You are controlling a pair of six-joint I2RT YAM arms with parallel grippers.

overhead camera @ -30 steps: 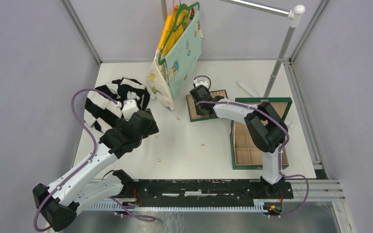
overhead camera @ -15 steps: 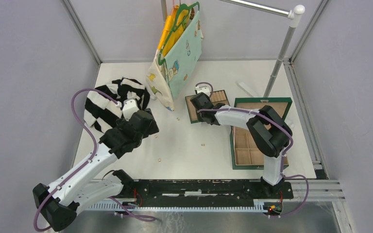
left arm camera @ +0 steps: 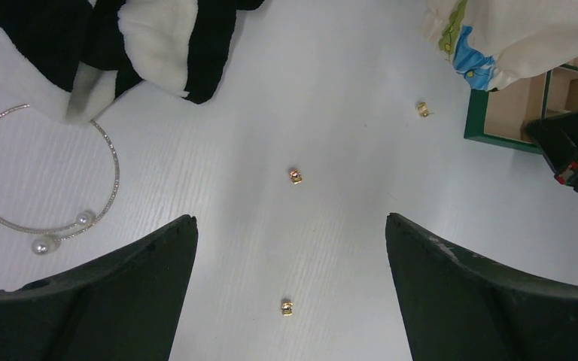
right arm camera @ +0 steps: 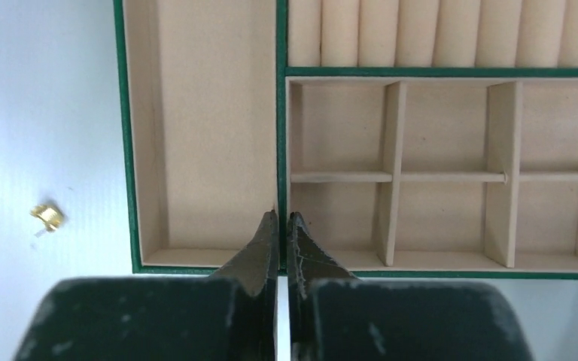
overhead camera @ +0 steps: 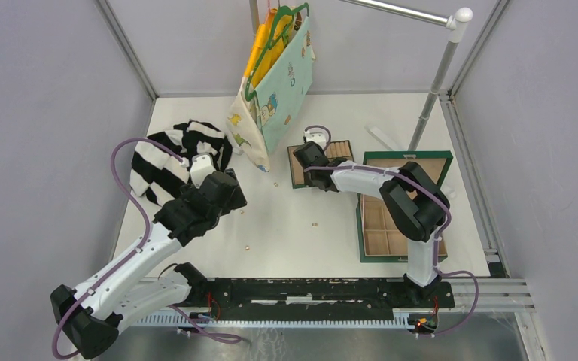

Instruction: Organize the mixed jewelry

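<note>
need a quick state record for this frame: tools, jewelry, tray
left tool: open, above loose gold pieces on the table
right tool: shut, pinching a divider wall of the tray
tray: compartments in view empty
gold pieces: several loose on the table, none in the tray
bangle: on the table, partly under the striped cloth
box: open, beside the tray

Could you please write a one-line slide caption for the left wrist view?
Open left gripper hovers above three small gold pieces on the white table, a pearl-tipped bangle lying by striped cloth.
</note>
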